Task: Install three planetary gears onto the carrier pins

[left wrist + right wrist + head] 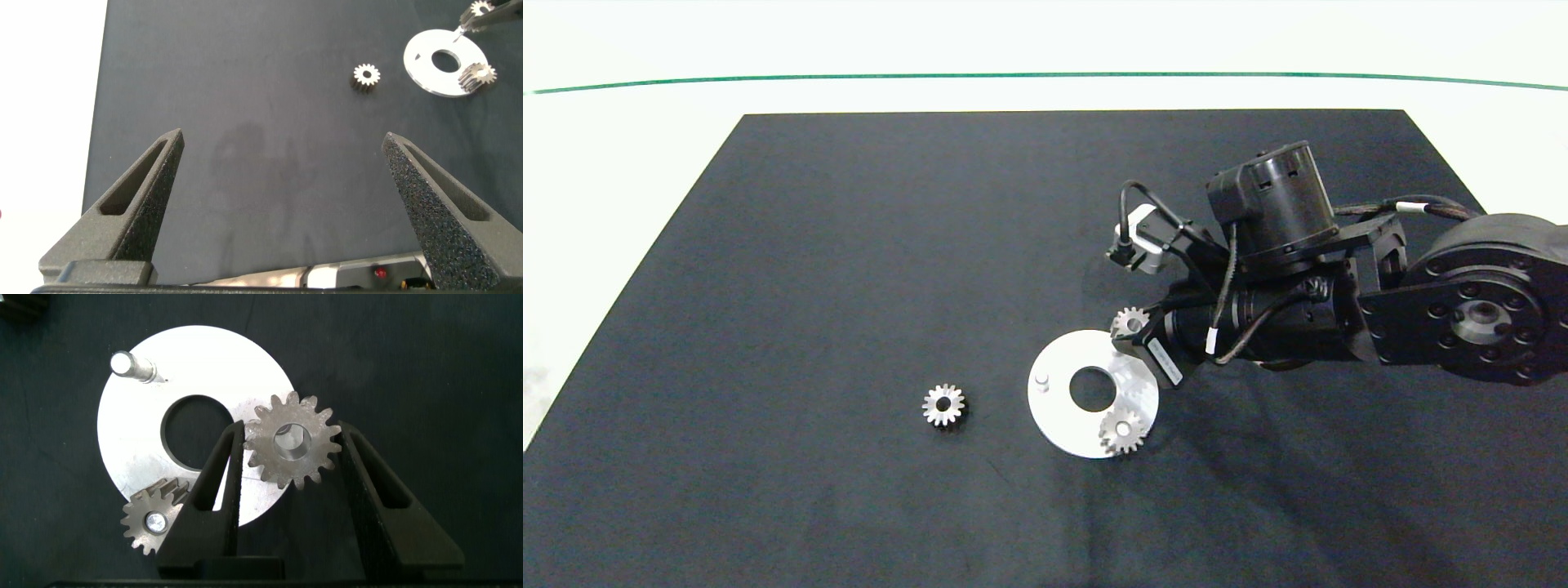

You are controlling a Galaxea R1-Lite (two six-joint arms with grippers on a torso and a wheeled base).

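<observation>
Mat [849, 286]: matt black, unpatterned. Table [621, 163] around it: white, crossed by a thin green line [849, 78]. Disc [1058, 408]: plain silver metal; bare pin [1042, 380]: silver metal. Gears: silver-grey metal with pointed teeth, one loose on the mat [943, 404], one on the disc [1123, 430], one between the right gripper's [294, 453] fingers [292, 439]. Both grippers have dark grey fingers; those of the left gripper [282, 147] show a grainy texture. Right arm [1421, 302]: black, with a white label [1164, 363].
</observation>
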